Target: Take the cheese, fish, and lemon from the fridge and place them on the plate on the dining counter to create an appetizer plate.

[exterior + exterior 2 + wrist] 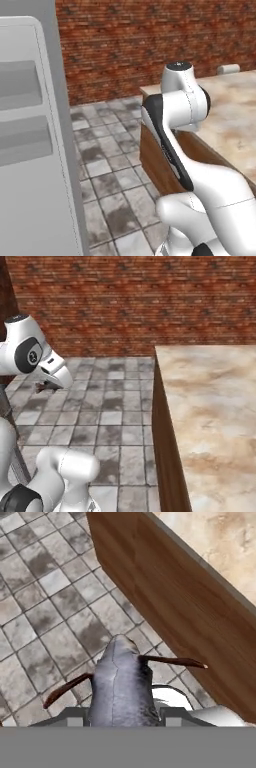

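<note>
Fridge (30,150) door, grey, fills the left edge of the left base view, with tiled floor (115,170) and a brick wall (125,40) beyond. Right of it the white arm (185,130) rises beside the dining counter (235,120), whose beige stone top sits over a brown wooden side. In the hand view the gripper (122,714) is closed on the fish (120,687), its grey body between the fingers and pointing away over the floor, close beside the counter's wooden side.

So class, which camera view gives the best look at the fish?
The hand view: the grey fish sits large between the end effector fingertips, fins spread. The right base view offers a dark speck under the hand; the left base view hides it.
</note>
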Controlling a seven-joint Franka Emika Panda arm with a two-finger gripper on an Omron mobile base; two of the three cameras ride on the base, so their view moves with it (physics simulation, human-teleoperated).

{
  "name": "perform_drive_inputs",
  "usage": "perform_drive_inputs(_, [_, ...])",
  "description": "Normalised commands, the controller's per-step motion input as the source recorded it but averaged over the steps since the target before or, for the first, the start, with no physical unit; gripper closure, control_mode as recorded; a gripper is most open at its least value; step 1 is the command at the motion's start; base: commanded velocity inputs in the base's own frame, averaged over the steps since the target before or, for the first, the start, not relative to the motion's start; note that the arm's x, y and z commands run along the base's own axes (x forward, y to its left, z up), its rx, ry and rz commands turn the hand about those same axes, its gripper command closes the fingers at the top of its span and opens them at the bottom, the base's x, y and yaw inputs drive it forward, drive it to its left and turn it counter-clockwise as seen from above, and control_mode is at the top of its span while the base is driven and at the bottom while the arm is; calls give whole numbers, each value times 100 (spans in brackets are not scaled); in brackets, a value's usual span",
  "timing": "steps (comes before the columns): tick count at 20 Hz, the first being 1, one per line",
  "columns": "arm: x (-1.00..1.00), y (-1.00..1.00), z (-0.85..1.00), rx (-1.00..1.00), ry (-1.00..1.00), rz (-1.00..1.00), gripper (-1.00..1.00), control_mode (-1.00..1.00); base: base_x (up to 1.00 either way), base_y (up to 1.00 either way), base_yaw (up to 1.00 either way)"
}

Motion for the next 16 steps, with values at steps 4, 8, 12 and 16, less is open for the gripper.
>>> perform_drive_inputs(4, [0, 0, 0, 0, 0, 0, 100, 100, 100, -48, 3])
perform_drive_inputs(8, [0, 0, 0, 0, 0, 0, 100, 100, 100, -59, 13])
perform_drive_inputs(12, [0, 0, 0, 0, 0, 0, 100, 100, 100, -44, 16])
perform_drive_inputs(16, [0, 0, 0, 0, 0, 0, 100, 100, 100, -11, 12])
